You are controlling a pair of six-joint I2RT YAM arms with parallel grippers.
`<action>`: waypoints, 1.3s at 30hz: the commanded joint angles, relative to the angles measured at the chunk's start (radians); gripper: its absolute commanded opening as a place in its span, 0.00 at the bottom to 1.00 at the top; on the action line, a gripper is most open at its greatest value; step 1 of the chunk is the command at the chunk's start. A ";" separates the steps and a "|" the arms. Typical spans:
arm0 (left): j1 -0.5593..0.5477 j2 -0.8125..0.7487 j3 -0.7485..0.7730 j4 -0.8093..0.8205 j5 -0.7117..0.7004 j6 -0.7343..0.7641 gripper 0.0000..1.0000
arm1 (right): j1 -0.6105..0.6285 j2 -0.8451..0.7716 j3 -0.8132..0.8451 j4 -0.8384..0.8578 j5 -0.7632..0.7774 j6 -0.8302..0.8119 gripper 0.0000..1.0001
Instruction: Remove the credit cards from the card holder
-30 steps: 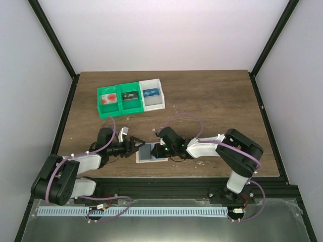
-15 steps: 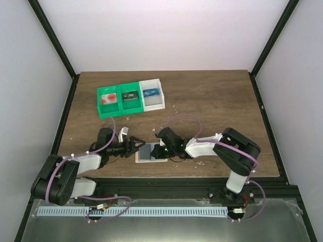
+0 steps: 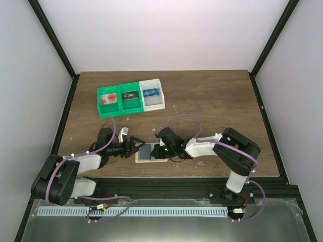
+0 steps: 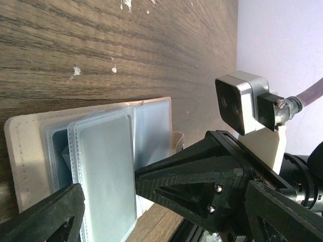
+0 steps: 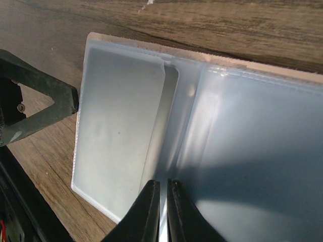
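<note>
The card holder (image 3: 151, 154) lies open and flat on the table (image 3: 212, 101), low in the middle of the top view. The left gripper (image 3: 137, 144) is just beside its left side, fingers spread wide with nothing in them. The right gripper (image 5: 162, 201) has its tips almost shut, down on the clear pockets; I cannot tell if it pinches anything. In the upper left, the red card (image 3: 108, 98) and the dark card (image 3: 130, 96) sit in the green tray (image 3: 121, 112). The blue card (image 3: 150, 93) sits in the white tray (image 3: 154, 104).
</note>
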 commanded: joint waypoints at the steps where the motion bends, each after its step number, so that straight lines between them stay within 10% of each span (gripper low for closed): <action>1: -0.005 0.018 -0.006 0.038 0.010 0.006 0.89 | 0.013 0.033 0.000 -0.031 0.018 -0.002 0.08; 21: -0.019 0.085 -0.057 0.274 0.084 -0.133 0.90 | 0.013 0.041 -0.006 -0.012 0.014 0.001 0.07; 39: -0.045 -0.056 -0.027 0.131 0.043 -0.136 0.91 | 0.013 0.025 -0.022 0.029 0.027 -0.005 0.08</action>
